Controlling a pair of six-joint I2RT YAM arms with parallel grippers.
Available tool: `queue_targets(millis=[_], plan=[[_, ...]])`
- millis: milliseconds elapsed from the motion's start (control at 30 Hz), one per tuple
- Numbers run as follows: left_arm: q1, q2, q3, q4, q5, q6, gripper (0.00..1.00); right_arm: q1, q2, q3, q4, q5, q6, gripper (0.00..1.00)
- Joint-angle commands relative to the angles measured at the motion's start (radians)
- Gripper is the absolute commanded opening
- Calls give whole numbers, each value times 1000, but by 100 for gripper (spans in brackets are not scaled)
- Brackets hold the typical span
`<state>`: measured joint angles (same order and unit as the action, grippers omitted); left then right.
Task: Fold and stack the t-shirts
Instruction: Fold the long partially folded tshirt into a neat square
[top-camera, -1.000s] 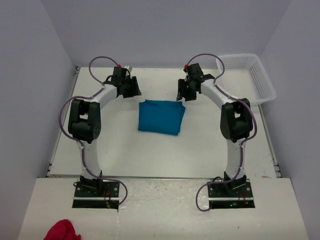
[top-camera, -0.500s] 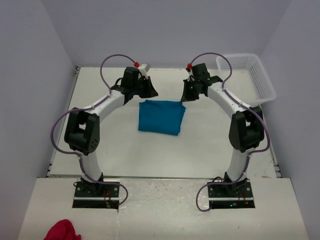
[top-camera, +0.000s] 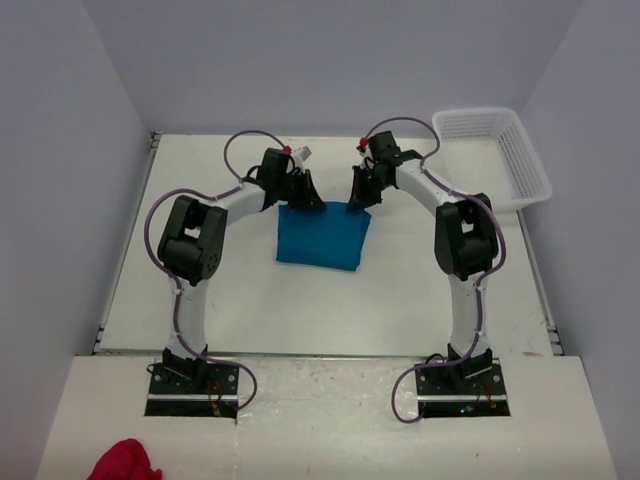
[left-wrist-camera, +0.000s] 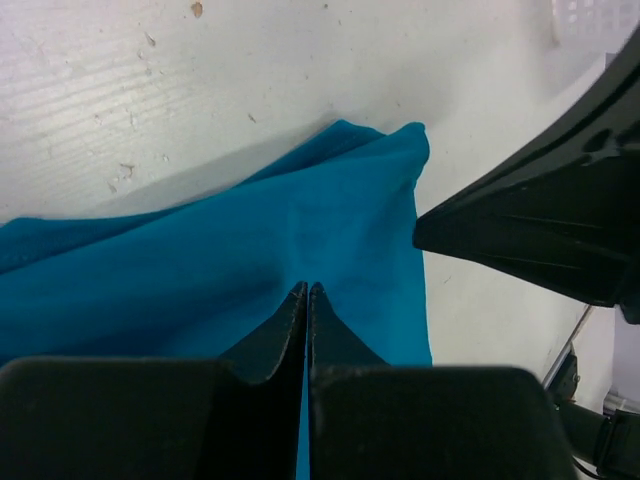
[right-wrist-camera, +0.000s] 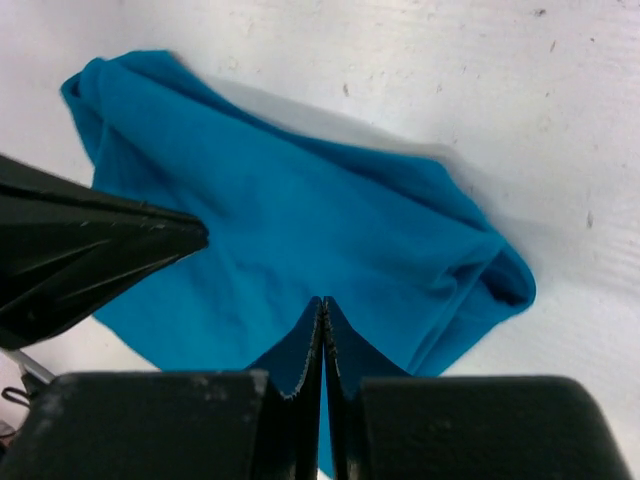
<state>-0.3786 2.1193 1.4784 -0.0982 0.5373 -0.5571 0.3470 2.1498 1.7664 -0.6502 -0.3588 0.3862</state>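
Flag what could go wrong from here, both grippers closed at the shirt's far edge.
1. The left gripper and right gripper show fingertips pressed together at the t-shirt, no cloth visibly between them: a lift may catch only the top layer, or nothing, spoiling the fold.
2. The grippers sit close together; moving inward may knock them.

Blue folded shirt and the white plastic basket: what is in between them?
In the top view, the robot's right arm crosses between the folded teal-blue fabric t-shirt and the white plastic mesh basket; the rest is bare white table.
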Motion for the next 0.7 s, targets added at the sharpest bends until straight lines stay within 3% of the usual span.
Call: queue_targets(millis=[0,300,667], plan=[[24,27,60,54,39,-6,0,1,67,96,-58,9,25,0],[105,139,138,2,38,13,0,-13,237,303,-183,101,48,0],[184,252,240,-35,30,63,0,-65,283,369,-210,201,63,0]])
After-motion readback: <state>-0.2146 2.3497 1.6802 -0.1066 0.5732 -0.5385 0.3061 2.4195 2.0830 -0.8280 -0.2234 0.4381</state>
